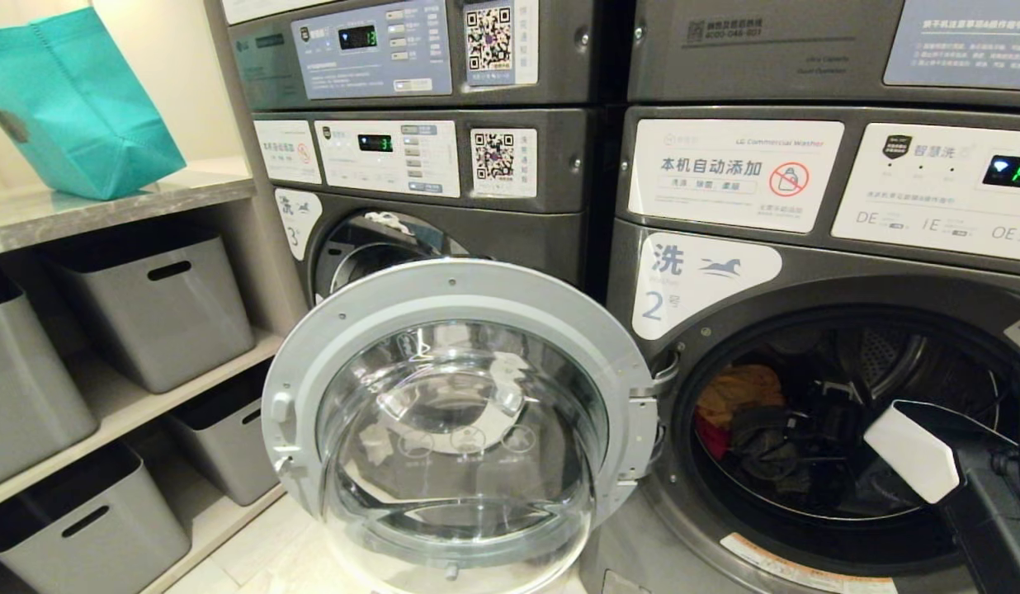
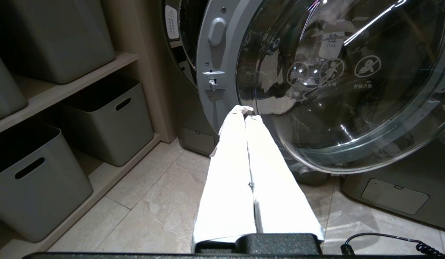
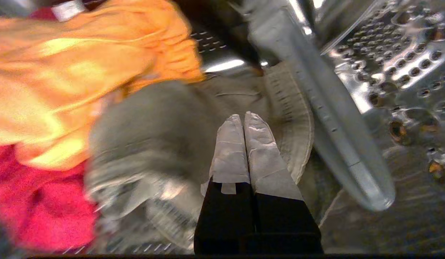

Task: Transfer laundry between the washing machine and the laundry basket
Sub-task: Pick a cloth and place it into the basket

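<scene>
Washing machine number 2 (image 1: 807, 272) has its round glass door (image 1: 460, 412) swung wide to the left. In its drum lie an orange garment (image 1: 741, 388), a red one (image 3: 35, 201), a grey-olive one (image 3: 154, 122) and dark clothing (image 1: 766, 450). My right arm (image 1: 910, 450) reaches into the drum. Its gripper (image 3: 244, 116) is shut with nothing between the fingers, just over the grey-olive garment and beside the orange one (image 3: 82, 72). My left gripper (image 2: 246, 112) is parked low over the floor, shut and empty, pointing at the door's lower edge. The laundry basket is out of view.
A drum paddle (image 3: 337, 126) runs close beside my right gripper. Machine number 3 (image 1: 370, 239) stands behind the open door. Grey bins (image 1: 155, 305) fill shelves on the left, with a teal bag (image 1: 73, 107) on top. Pale tiles (image 2: 154, 187) cover the floor.
</scene>
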